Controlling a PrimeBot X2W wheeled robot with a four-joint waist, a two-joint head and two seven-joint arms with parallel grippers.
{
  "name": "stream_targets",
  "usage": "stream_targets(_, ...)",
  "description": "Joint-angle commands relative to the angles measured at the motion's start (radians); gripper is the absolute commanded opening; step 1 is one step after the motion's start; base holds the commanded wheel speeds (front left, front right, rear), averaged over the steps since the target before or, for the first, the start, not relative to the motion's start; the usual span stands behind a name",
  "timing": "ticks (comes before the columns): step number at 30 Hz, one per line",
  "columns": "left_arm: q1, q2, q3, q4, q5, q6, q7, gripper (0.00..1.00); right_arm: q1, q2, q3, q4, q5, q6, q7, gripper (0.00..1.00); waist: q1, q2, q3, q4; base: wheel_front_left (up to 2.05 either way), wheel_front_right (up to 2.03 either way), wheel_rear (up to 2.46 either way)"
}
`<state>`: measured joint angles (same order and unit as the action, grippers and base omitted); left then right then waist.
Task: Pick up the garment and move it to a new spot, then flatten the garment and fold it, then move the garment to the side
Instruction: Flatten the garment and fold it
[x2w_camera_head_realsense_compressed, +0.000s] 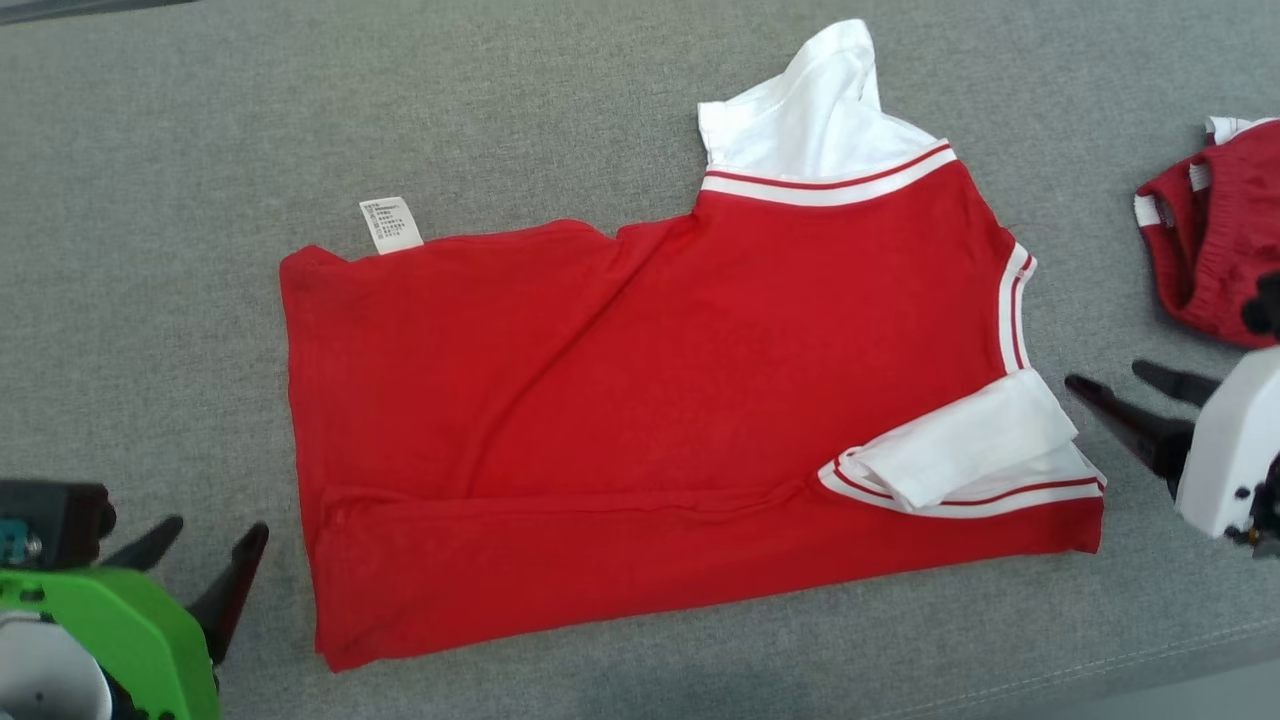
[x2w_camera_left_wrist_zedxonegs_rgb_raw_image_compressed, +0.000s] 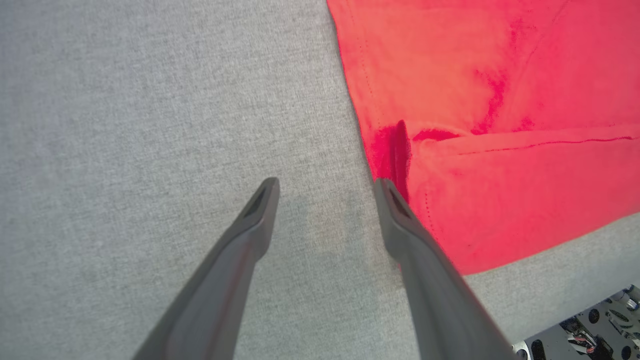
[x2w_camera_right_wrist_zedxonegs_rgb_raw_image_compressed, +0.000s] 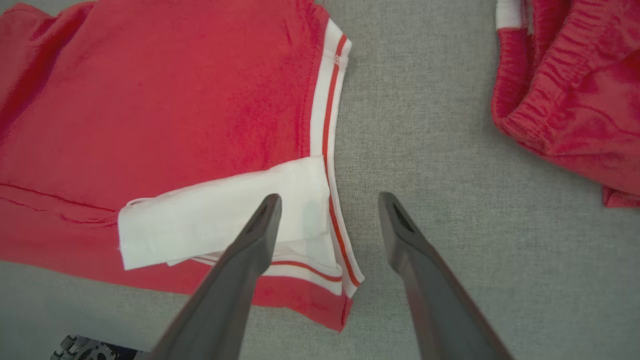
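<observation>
- Garment (x2w_camera_head_realsense_compressed: 650, 400), a red tee with white sleeves, lies spread near the middle of the grey worktop (x2w_camera_head_realsense_compressed: 200, 150). Relocating and flattening look done.
- Folding is partway: the long edge nearest the robot is turned up over the body, with the near sleeve (x2w_camera_head_realsense_compressed: 960, 450) tucked onto it. The far sleeve (x2w_camera_head_realsense_compressed: 800, 110) sticks out unfolded.
- Left gripper (x2w_camera_head_realsense_compressed: 218, 527): jaws apart, empty, just beside the hem end.
- Right gripper (x2w_camera_head_realsense_compressed: 1104, 373): jaws apart, empty, just beside the tucked sleeve.
- Remaining, by my reading: further folds, then the shift aside.
</observation>
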<state>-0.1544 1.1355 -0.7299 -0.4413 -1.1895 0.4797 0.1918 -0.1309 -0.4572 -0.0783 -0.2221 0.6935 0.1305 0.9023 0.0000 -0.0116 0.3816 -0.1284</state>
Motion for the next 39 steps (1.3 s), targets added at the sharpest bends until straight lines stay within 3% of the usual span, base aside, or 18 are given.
stream_targets(1,-0.071,0.014,0.019,-0.007,0.019,-0.007,0.035,1.00,-0.086,-0.010,0.009,-0.007,-0.017,0.000,0.001,1.00,0.0000,0.0116,0.048,0.002,0.00,0.00,0.00)
stream_targets(6,-0.302,-0.021,0.008,0.049,0.114,-0.063,0.193,1.00,-0.325,0.031,0.057,0.095,-0.092,0.000,-0.006,1.00,0.0000,0.0116,0.131,0.005,0.00,0.00,0.00)
stream_targets(9,-0.448,-0.091,-0.028,0.112,0.177,-0.098,0.296,1.00,-0.457,0.058,0.101,0.172,-0.131,0.000,0.001,1.00,0.0000,0.0116,0.167,0.011,0.00,0.00,0.00)
stream_targets(12,-0.614,-0.188,-0.082,0.209,0.244,-0.154,0.409,0.94,-0.574,0.071,0.150,0.262,-0.164,0.000,0.004,1.00,0.0000,0.0116,0.196,0.034,0.00,0.00,0.00)
stream_targets(14,-0.676,-0.233,-0.100,0.259,0.261,-0.176,0.442,0.94,-0.625,0.073,0.165,0.297,-0.175,0.000,0.002,1.00,0.0000,0.0116,0.205,0.044,0.00,0.00,0.00)
stream_targets(18,-0.744,-0.300,-0.122,0.330,0.277,-0.205,0.473,0.85,-0.679,0.079,0.170,0.348,-0.182,0.000,-0.014,1.00,0.0000,0.0116,0.214,0.065,0.00,0.00,0.00)
stream_targets(19,-0.761,-0.317,-0.130,0.353,0.284,-0.213,0.478,0.79,-0.690,0.086,0.171,0.365,-0.183,0.000,-0.020,1.00,0.0000,0.0116,0.215,0.070,0.00,0.00,0.00)
stream_targets(23,-0.806,-0.389,-0.148,0.432,0.293,-0.236,0.478,0.82,-0.739,0.091,0.189,0.419,-0.192,0.000,-0.039,1.00,0.0000,0.0116,0.219,0.086,0.00,0.00,0.00)
stream_targets(25,-0.820,-0.415,-0.157,0.467,0.294,-0.246,0.475,0.71,-0.754,0.095,0.200,0.435,-0.188,0.000,-0.052,1.00,0.0000,0.0116,0.221,0.093,0.00,0.00,0.00)
stream_targets(26,-0.826,-0.425,-0.161,0.483,0.296,-0.252,0.474,0.51,-0.761,0.095,0.203,0.442,-0.187,0.000,-0.059,1.00,0.0000,0.0116,0.221,0.095,0.00,0.00,0.00)
stream_targets(29,-0.836,-0.459,-0.172,0.514,0.286,-0.274,0.472,0.22,-0.779,0.090,0.216,0.460,-0.184,0.000,-0.071,1.00,0.0000,0.0116,0.221,0.100,0.00,0.00,0.00)
stream_targets(30,-0.838,-0.469,-0.175,0.518,0.282,-0.281,0.469,0.18,-0.784,0.086,0.220,0.464,-0.184,0.000,-0.076,1.00,0.0000,0.0116,0.222,0.102,0.00,0.00,0.00)
stream_targets(31,-0.839,-0.479,-0.177,0.524,0.277,-0.289,0.468,0.00,-0.787,0.083,0.222,0.469,-0.183,0.000,-0.081,1.00,0.0000,0.0116,0.221,0.104,0.00,0.00,0.00)
stream_targets(39,-0.829,-0.519,-0.195,0.525,0.279,-0.314,0.442,0.00,-0.831,0.077,0.225,0.505,-0.187,0.000,-0.110,1.00,0.0000,0.0116,0.231,0.127,0.00,0.00,0.00)
